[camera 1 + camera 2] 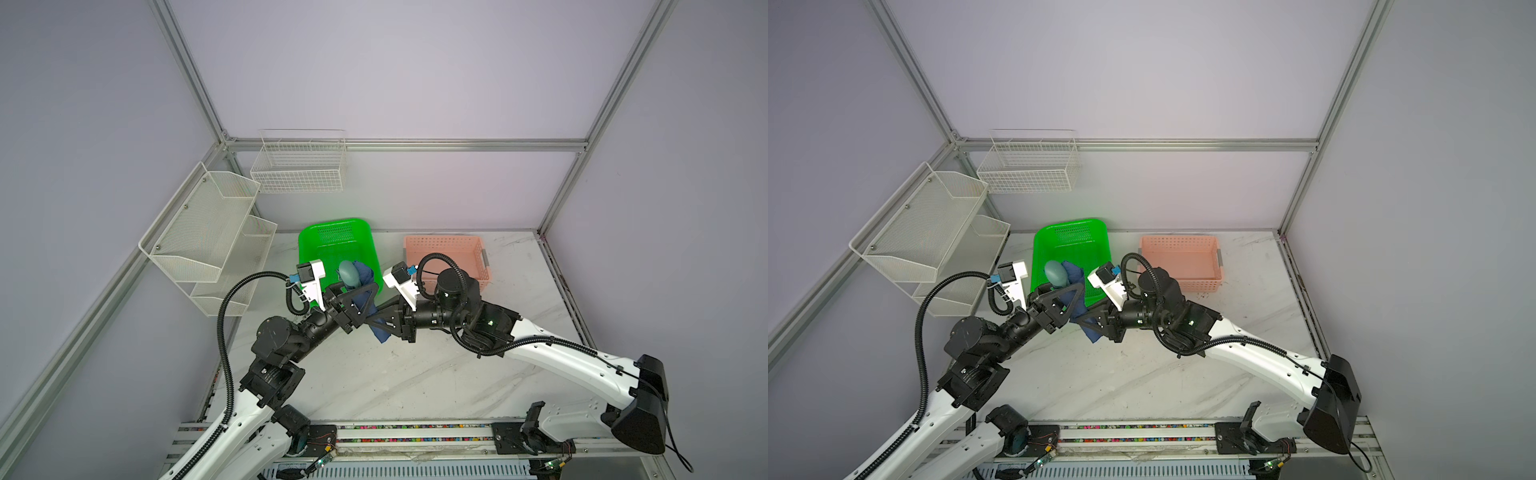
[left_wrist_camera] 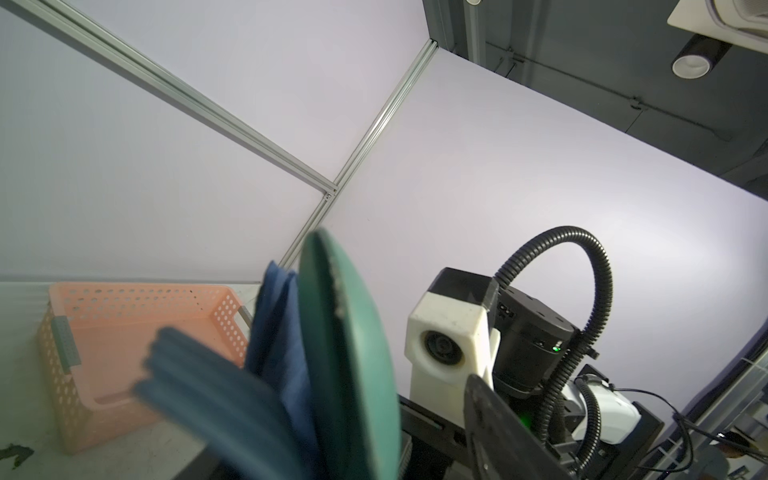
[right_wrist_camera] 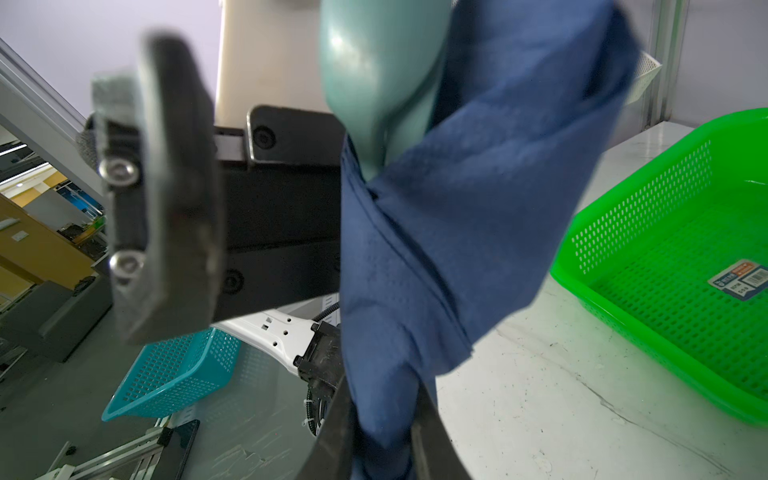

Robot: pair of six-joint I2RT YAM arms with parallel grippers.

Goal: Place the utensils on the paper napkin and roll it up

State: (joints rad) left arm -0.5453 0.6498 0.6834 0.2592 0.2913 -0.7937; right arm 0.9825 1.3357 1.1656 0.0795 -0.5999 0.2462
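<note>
Right hand (image 3: 382, 432) clamps the rolled paper napkin's (image 3: 478, 208) lower end, aloft above the worktop (image 1: 415, 374). Left hand (image 1: 355, 291) stands wide about its upper part. The spoon (image 1: 347, 273) protrudes at twelve o'clock. Risk: with one low grip, the roll may unwind and the spoon slide out.

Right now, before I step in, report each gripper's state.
Left gripper: open, jaws apart, gripping nothing.
Right gripper: shut on the rolled napkin, spoon sticking out of it.
</note>
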